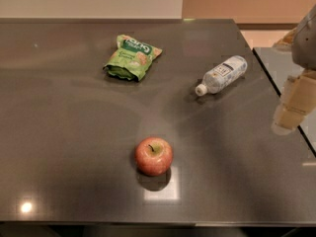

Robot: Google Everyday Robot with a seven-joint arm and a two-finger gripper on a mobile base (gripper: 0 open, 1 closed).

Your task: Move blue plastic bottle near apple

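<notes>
Gripper (291, 107) is seen right of the apple (154, 155); it is open. Beyond the apple, well apart, the blue plastic bottle (222, 74) is laid flat.

One blue plastic bottle (222, 74), one apple (154, 155), one green snack bag (132, 57), one hand (289, 116) at the right edge

The pale cream blocky gripper (290, 111) hangs at the right edge of view, pointing downward beneath a grey wrist section (307, 36).
</notes>
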